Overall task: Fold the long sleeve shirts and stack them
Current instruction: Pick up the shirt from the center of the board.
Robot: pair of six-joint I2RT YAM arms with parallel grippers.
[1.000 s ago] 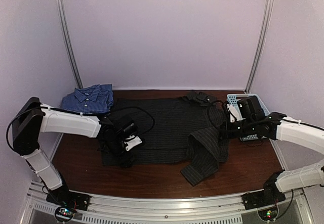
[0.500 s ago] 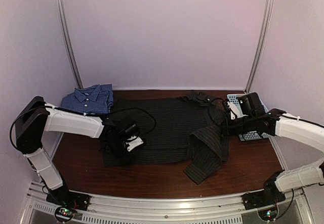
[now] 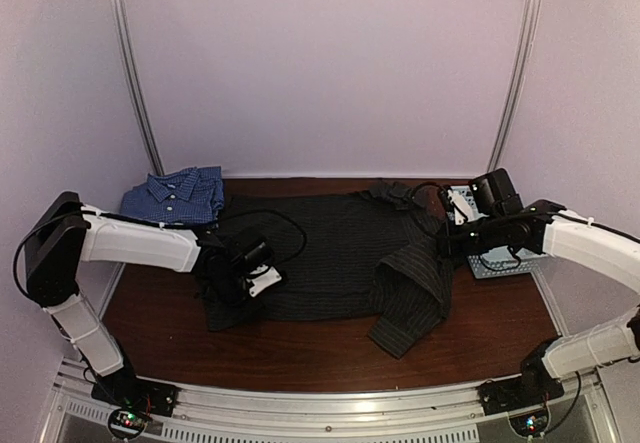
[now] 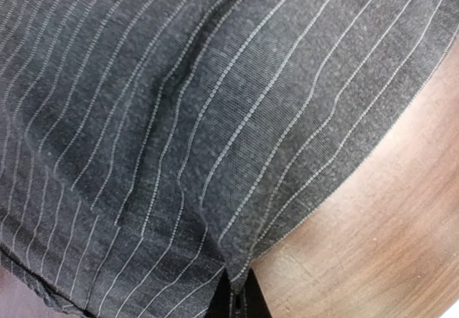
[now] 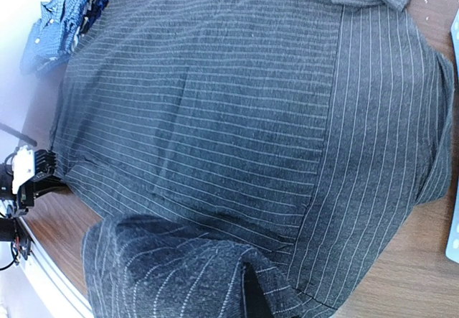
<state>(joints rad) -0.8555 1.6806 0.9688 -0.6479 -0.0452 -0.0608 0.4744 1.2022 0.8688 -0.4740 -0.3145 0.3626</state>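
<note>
Cloth of the black pinstriped shirt is lying spread flat on the table, collar at its far edge, so that hem and sleeves are reachable for folding.

1. At the shirt's near-left hem corner, the left gripper is pinching the fabric edge with its fingers together on the cloth. This grip is probably preparing to carry that side over the shirt's middle.
2. At the shirt's right shoulder, the right gripper is clamping the sleeve cloth with its fingers closed. The sleeve is draping inward over the shirt's right half, which suggests a sleeve fold.
3. Beyond the shirt's far-left corner, the blue checked shirt is sitting folded, likely serving as the stack base.
4. Beside the shirt's right edge, the light blue basket is standing.

Count: two shirts, one of them folded; one basket; two grippers, both gripping the black pinstriped shirt.
</note>
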